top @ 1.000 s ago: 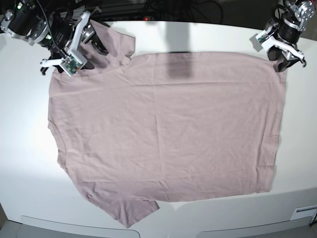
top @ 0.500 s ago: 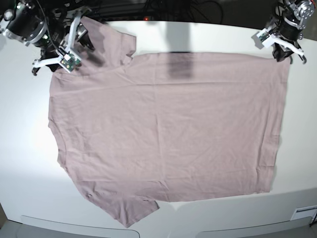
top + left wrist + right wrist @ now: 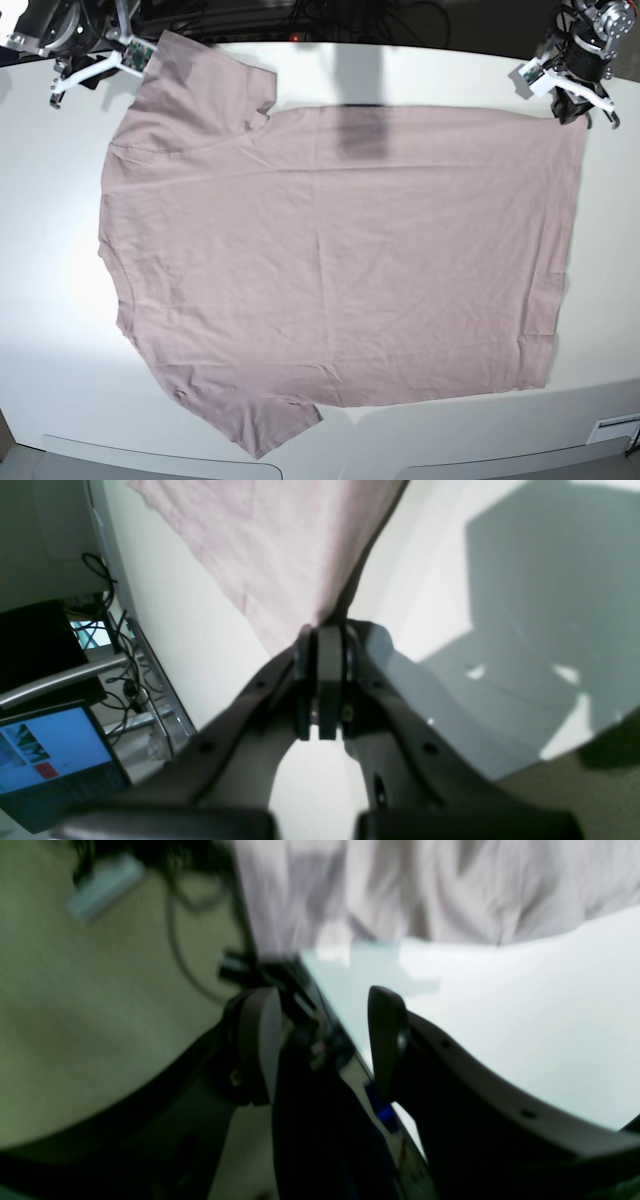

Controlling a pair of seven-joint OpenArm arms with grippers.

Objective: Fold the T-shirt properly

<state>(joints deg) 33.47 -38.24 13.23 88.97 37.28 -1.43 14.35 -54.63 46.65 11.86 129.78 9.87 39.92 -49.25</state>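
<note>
The pink T-shirt [image 3: 330, 260] lies spread flat across the white table [image 3: 40, 300], hem edge along the base view's right side, one sleeve at the top left corner, the other sleeve down at the bottom edge. Over at the base view's top right, the left gripper [image 3: 573, 108] sits right on the shirt's corner, and the left wrist view makes it plain: the two dark pads [image 3: 327, 680] are pressed flat together with the pink fabric [image 3: 280, 550] pinched in between and running up away from the tips. That's a firm clamp on the corner of the hem. A grey shadow of the arm falls on the tabletop beside it. In the same view, a laptop screen [image 3: 47, 747] glows blue below the table edge, with cables nearby. On the other side, the right gripper [image 3: 320, 1040] has its fingers [image 3: 387, 1040] spread apart with nothing between them, hanging at the table's edge, the sleeve cloth [image 3: 425, 890] blurred beyond the tips and not touched. In the base view that arm [image 3: 90, 50] sits at the top left corner, just beside the sleeve.
</note>
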